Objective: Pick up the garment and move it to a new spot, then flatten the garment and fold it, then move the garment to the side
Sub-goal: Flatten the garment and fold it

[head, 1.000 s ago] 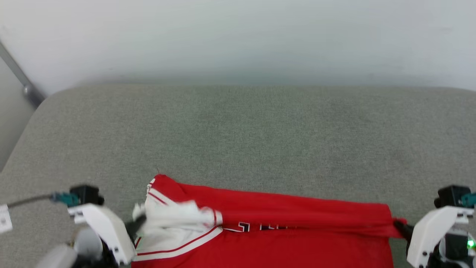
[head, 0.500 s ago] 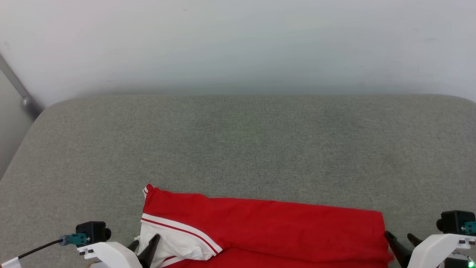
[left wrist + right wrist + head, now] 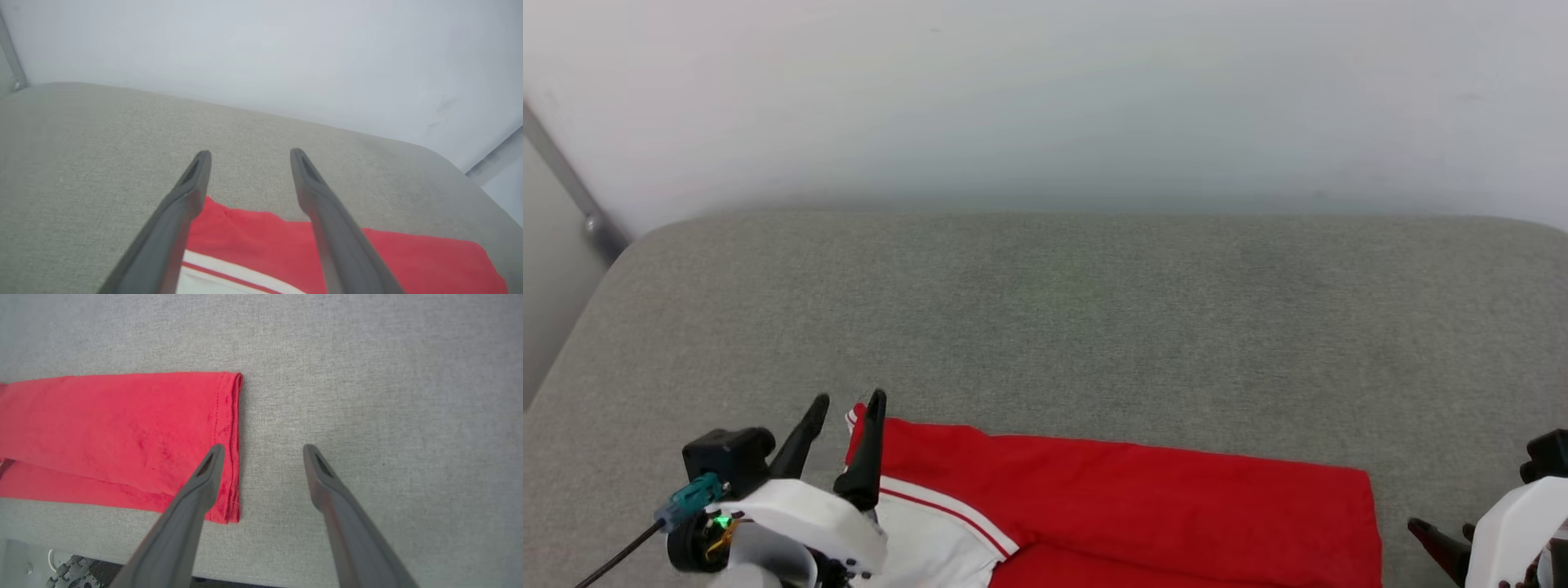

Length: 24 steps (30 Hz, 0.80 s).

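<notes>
Our left gripper (image 3: 849, 398) has its two dark fingers spread wide, and nothing sits between them. In the left wrist view the gap at the tips frames bare grey padded surface (image 3: 1094, 327), with a pale wall (image 3: 1045, 98) beyond. The garment (image 3: 1143, 498) lies flat on that surface as a long red band. Its far edge runs under these jaws, a little back from the tips. A red corner of it sits just beside the right-hand finger, and we cannot tell whether finger and cloth touch. The white sleeve (image 3: 931, 547), with its red stripe, lies behind that corner, toward the wrist.

Our right gripper (image 3: 264, 447) is also spread and holds nothing. In the right wrist view the garment's stitched hem end lies at the left side of these jaws. The left-hand finger crosses over the hem's edge, and the right-hand finger stands over bare grey surface. Mostly that grey surface shows between the tips, with a strip of the red hem beside the left-hand one. Whether the left-hand finger rests on the cloth or hangs above it, we cannot tell
</notes>
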{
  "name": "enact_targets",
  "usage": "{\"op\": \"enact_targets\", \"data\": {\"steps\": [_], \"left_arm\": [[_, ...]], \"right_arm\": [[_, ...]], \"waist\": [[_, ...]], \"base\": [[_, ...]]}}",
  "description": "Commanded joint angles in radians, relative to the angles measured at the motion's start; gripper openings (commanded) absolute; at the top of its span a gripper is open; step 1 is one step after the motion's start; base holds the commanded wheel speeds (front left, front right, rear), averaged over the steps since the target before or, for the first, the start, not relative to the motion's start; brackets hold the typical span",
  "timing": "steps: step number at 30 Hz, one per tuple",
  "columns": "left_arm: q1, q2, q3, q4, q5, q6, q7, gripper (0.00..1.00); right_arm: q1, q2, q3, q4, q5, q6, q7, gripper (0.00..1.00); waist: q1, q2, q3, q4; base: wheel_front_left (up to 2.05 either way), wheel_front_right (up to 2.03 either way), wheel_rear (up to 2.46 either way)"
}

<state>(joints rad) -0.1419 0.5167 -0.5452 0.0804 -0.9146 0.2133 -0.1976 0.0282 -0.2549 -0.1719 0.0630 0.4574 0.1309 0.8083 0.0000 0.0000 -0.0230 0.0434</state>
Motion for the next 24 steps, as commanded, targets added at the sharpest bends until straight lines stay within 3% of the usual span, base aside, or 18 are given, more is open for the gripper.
{"op": "enact_targets", "data": {"steps": [1,8,18,19,21,24], "left_arm": [[-0.014,-0.008,0.003,-0.016,0.022,0.009,-0.019,1.00],[-0.026,-0.042,0.031,-0.090,0.130,0.020,-0.063,1.00],[-0.033,-0.082,0.080,-0.107,0.205,-0.029,-0.069,1.00],[-0.031,-0.084,0.082,-0.105,0.211,-0.035,-0.069,1.00],[-0.027,-0.091,0.083,-0.101,0.221,-0.041,-0.069,1.00],[-0.019,-0.096,0.088,-0.090,0.230,-0.048,-0.069,1.00]], "right_arm": [[-0.018,0.006,-0.003,0.005,-0.005,0.000,0.023,1.00],[-0.053,0.045,-0.008,0.075,-0.017,0.000,0.086,1.00],[-0.100,0.074,0.036,0.212,0.010,0.000,0.093,1.00],[-0.102,0.075,0.045,0.220,0.015,0.000,0.096,0.53],[-0.108,0.074,0.057,0.226,0.023,0.000,0.093,0.00],[-0.113,0.060,0.069,0.218,0.030,0.001,0.087,0.00]], "waist": [[0.0000,0.0000,0.008,0.014],[0.0000,0.0000,0.064,0.068],[0.0000,0.0000,0.137,0.109],[0.0000,0.0000,0.138,0.109],[0.0000,0.0000,0.137,0.106],[0.0000,0.0000,0.123,0.099]], "base": [[0.00,0.00,0.00],[0.00,0.00,0.00],[0.00,0.00,0.00],[0.00,0.00,0.00],[0.00,0.00,0.00],[0.00,0.00,0.00]]}}
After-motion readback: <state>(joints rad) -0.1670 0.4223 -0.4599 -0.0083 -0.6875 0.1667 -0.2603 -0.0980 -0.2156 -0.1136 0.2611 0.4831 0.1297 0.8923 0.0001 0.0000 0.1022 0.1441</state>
